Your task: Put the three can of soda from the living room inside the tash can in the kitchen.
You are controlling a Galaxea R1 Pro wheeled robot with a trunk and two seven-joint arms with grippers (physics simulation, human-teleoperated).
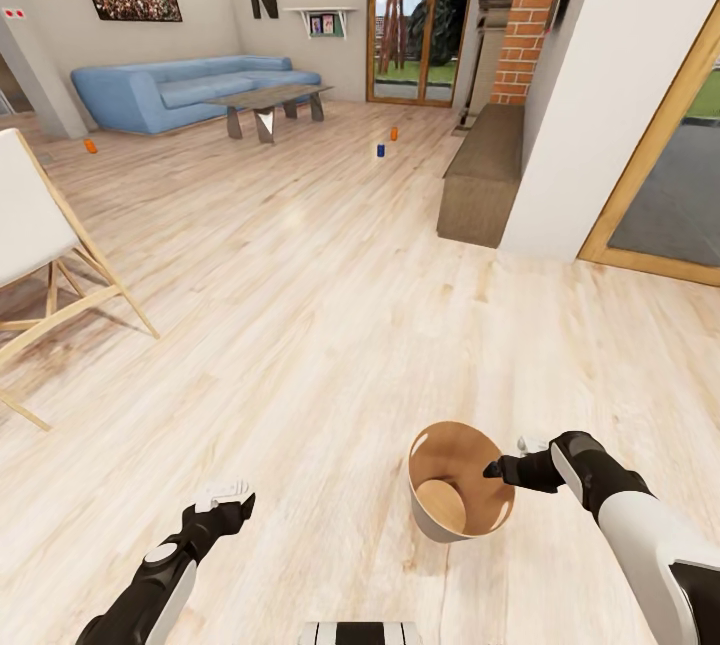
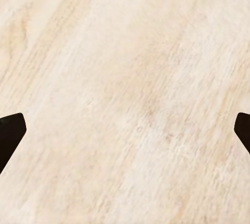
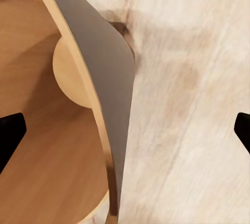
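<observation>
The living room's light wood floor [image 1: 300, 305] stretches ahead to the blue sofa [image 1: 180, 90] and low coffee table [image 1: 268, 103]. The trash can [image 1: 455, 495] stands on the floor close in front of the robot, apparently set near so cans can be dropped in. The right gripper [image 1: 497, 470] straddles its rim [image 3: 112, 146], jaws spread, one finger inside and one outside, seemingly not yet closed on it. The left gripper [image 1: 228, 495] hovers over bare floor, jaws spread, empty. Far off stand an orange can [image 1: 90, 146] near the sofa, a blue can [image 1: 380, 151] and another orange can [image 1: 394, 133], well apart from both grippers.
</observation>
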